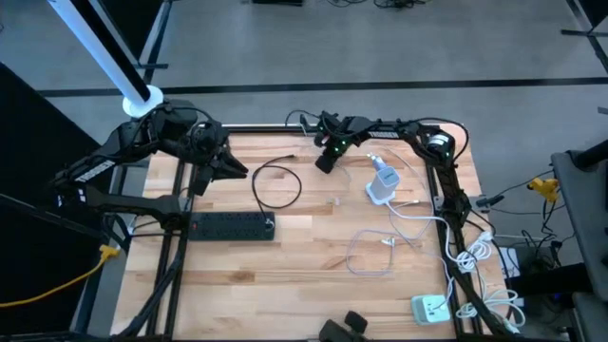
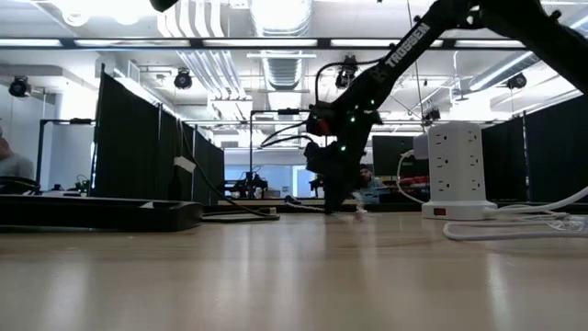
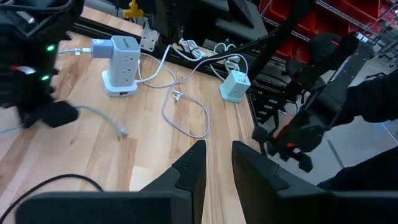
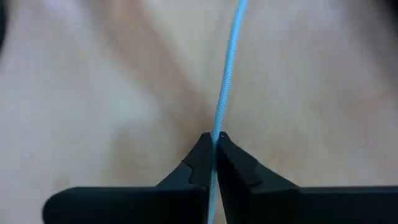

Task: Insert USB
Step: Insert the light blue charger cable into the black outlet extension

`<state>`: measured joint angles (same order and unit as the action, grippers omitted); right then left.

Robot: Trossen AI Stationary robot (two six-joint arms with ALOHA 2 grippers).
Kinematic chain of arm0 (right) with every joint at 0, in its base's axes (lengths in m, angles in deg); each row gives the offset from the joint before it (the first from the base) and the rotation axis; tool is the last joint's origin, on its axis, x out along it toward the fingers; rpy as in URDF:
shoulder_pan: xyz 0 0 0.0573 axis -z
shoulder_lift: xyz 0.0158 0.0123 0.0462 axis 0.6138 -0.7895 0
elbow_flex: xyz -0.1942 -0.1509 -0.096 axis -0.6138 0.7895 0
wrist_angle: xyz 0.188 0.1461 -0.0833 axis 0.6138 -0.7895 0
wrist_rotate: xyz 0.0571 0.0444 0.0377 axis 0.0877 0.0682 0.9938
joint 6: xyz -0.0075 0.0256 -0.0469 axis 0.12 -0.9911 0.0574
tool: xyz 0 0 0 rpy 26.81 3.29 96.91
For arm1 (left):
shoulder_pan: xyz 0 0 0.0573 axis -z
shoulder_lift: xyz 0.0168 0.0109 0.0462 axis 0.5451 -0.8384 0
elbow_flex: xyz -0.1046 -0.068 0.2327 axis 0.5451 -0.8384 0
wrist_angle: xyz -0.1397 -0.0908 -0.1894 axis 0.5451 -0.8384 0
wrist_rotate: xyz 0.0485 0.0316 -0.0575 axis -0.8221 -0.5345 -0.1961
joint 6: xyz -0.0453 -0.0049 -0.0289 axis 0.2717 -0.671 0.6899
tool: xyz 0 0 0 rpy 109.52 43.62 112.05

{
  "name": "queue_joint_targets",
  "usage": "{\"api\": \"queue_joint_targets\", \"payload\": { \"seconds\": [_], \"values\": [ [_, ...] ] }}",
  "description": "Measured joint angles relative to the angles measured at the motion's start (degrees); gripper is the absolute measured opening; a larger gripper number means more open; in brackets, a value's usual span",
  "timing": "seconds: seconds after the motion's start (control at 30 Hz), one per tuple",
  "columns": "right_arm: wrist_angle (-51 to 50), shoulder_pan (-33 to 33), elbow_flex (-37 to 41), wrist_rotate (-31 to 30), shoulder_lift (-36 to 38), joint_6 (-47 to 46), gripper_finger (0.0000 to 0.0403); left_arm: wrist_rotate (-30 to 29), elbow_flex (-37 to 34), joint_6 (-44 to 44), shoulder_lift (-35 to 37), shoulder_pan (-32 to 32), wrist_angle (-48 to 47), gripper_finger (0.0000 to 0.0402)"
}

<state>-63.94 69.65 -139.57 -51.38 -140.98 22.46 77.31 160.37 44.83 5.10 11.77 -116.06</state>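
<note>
Tightly, right claw (image 4: 213,138) pinches the blue cable (image 4: 227,68).

Bright ceiling lights (image 2: 276,14) glare in the low view; the right wrist view's background is blurred.

The USB cable (image 4: 225,93) is thin and light blue. In the right wrist view it runs as one nearly straight line from the top of the frame down to the centre. In the high view, the white power tower (image 1: 383,180) stands upright at the right of centre, on the wooden table. In the left wrist view it is at the upper left, and its sockets are visible on the side.
</note>
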Motion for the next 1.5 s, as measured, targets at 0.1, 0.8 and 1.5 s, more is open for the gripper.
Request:
{"api": "queue_joint_targets", "payload": {
  "seconds": [0.1, 0.8, 1.5],
  "values": [
    [-4.1, -3.1, 0.3, 0.5, 4.6, 0.1, 0.0001, 0.0, 0.0, 0.1, 0.7, 0.6, -0.3, 0.0064],
    [5.8, -47.2, 1.0, -10.0, 19.8, -30.1, 0.0000, 6.5, 0.0, -8.0, 2.9, 4.2, 0.1, 0.0064],
    [3.7, -44.3, 1.0, -8.4, 6.9, -27.8, 0.0095, -45.4, -12.1, 26.6, 0.2, 52.5, 22.0, 0.0064]
  ]
}}
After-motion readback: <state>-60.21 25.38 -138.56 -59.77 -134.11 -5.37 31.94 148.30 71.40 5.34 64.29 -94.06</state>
